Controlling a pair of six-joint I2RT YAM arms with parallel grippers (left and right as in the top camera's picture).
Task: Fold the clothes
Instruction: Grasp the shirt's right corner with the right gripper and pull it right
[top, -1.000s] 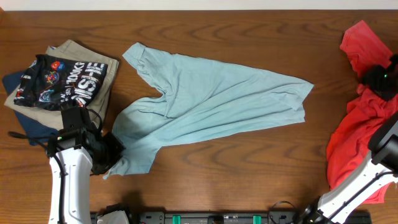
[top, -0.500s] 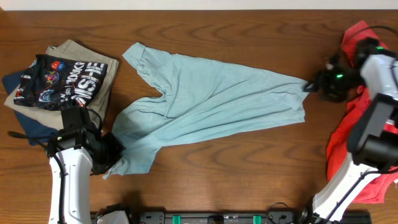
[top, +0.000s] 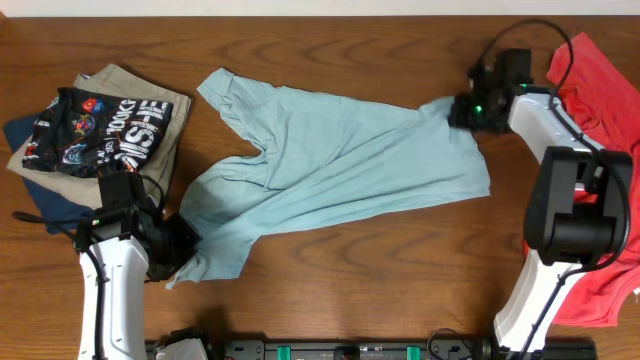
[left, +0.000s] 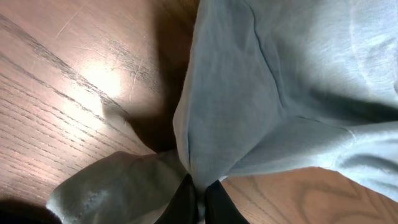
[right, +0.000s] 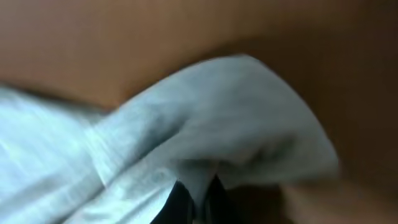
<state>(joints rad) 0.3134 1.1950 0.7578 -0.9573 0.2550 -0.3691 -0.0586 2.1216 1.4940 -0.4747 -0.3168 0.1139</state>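
Note:
A light blue T-shirt (top: 340, 160) lies spread across the middle of the table. My left gripper (top: 185, 245) is shut on the T-shirt's lower left corner; in the left wrist view the black fingers (left: 186, 202) pinch a fold of its cloth (left: 261, 112) above the wood. My right gripper (top: 462, 108) is shut on the T-shirt's upper right corner, which is bunched and drawn leftward. The right wrist view is blurred, but pale blue cloth (right: 205, 143) runs down between the dark fingertips (right: 180, 202). A red garment (top: 590, 200) lies at the right edge.
A stack of folded clothes (top: 95, 130) sits at the far left: a black printed piece on a tan one over dark blue. My right arm (top: 570, 190) stretches over the red garment. Bare wood lies in front of the T-shirt.
My right arm swung in from the red garment to the T-shirt's right corner, shut on it and pulled it left. The left gripper kept its hold and place.

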